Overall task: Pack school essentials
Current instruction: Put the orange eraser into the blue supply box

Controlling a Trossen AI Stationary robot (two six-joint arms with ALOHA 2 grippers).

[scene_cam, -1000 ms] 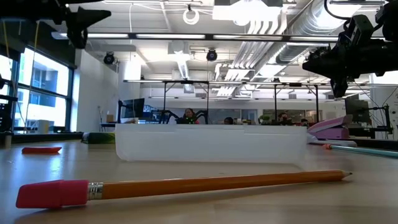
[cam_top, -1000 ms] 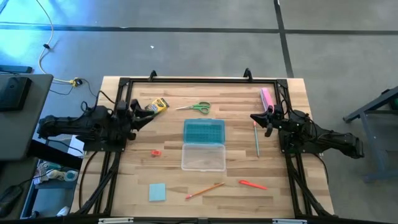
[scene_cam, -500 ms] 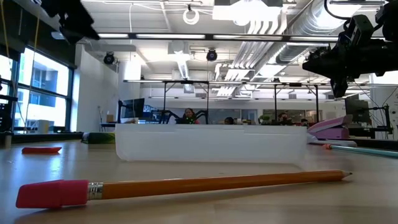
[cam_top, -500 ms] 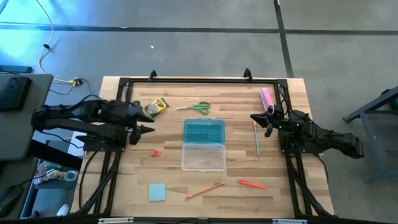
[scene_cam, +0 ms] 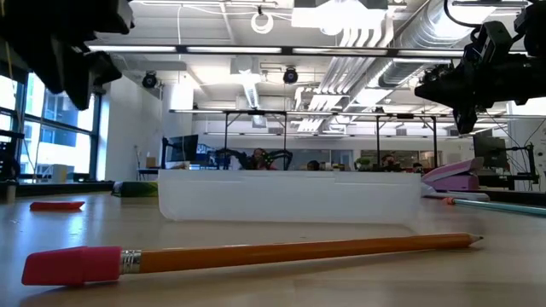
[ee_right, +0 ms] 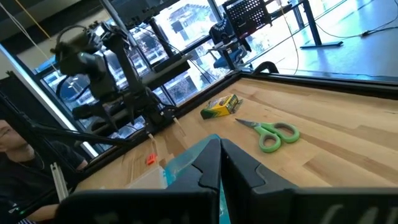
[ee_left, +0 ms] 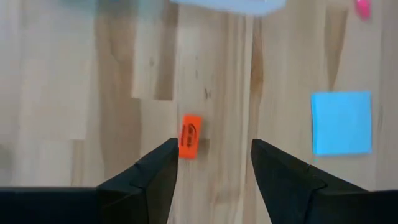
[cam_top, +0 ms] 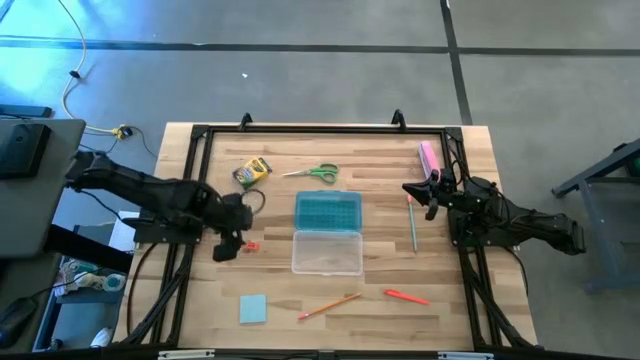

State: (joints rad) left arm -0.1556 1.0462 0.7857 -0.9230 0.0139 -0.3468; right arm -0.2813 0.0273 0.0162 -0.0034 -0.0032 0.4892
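Left of frame centre, left gripper (cam_top: 232,243) hovers over red piece (cam_top: 250,245), fingers (ee_left: 155,177) spread apart. Piece likely light, rigid, low-lying; pinch across short sides. Right gripper (cam_top: 420,192) waits at right, clenched.

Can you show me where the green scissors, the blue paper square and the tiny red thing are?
Green-handled scissors (cam_top: 313,173): high view, where blades meet handles.
Light-blue square note pad (ee_left: 341,122): left wrist view, middle of its face.
Tiny red piece (ee_left: 189,136): left wrist view, middle of its top.
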